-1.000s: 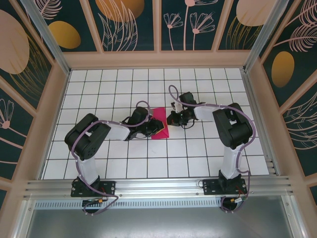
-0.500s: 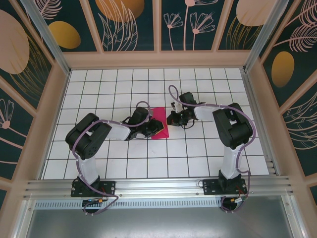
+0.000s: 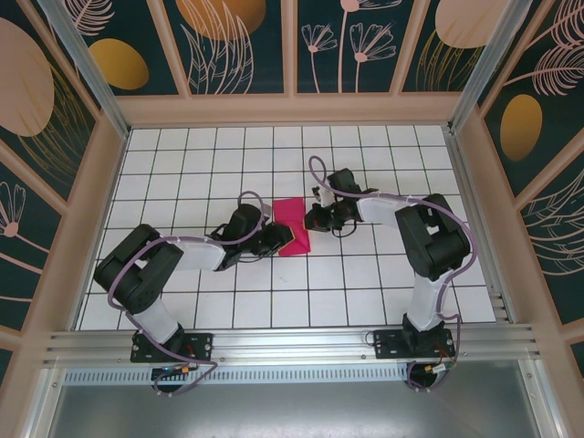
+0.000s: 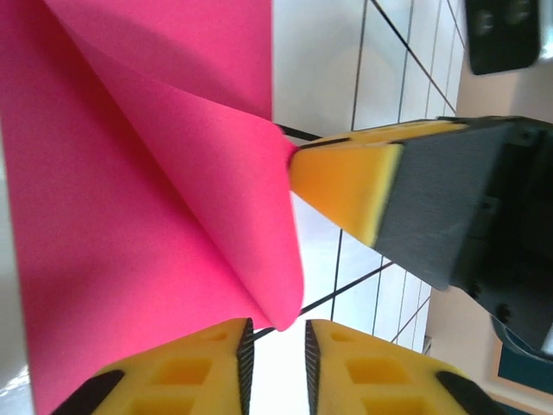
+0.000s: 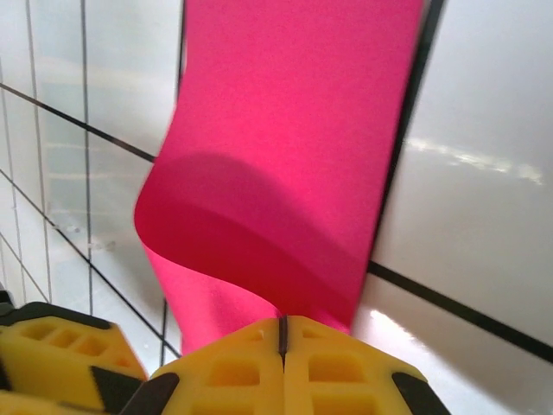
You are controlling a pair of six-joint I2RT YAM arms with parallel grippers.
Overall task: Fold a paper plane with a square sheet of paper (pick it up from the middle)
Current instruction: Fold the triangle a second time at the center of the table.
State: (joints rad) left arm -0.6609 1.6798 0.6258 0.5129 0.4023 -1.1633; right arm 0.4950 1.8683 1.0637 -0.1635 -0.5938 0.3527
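The square sheet of paper (image 3: 290, 219) is magenta-pink and lies partly folded on the white grid table between my two grippers. In the left wrist view the paper (image 4: 130, 216) has a loose flap with a rounded corner just beyond my left gripper (image 4: 276, 359), whose jaws stand slightly apart with nothing between them. My right gripper (image 5: 282, 324) is shut, its tips against the curled edge of the paper (image 5: 294, 130). Its yellow fingertip (image 4: 346, 186) touches the flap's crease. In the top view the left gripper (image 3: 281, 239) and right gripper (image 3: 308, 219) flank the sheet. A paper plane is out of view.
The table (image 3: 365, 301) is ringed by a low wooden wall (image 3: 292, 109) with dark patterned panels above. Both arms reach in low over the table from the near rail (image 3: 292, 345).
The left arm has swung lower and to the left, and its gripper has drawn back a little from the paper. More of the pink sheet shows. The right arm has barely moved.
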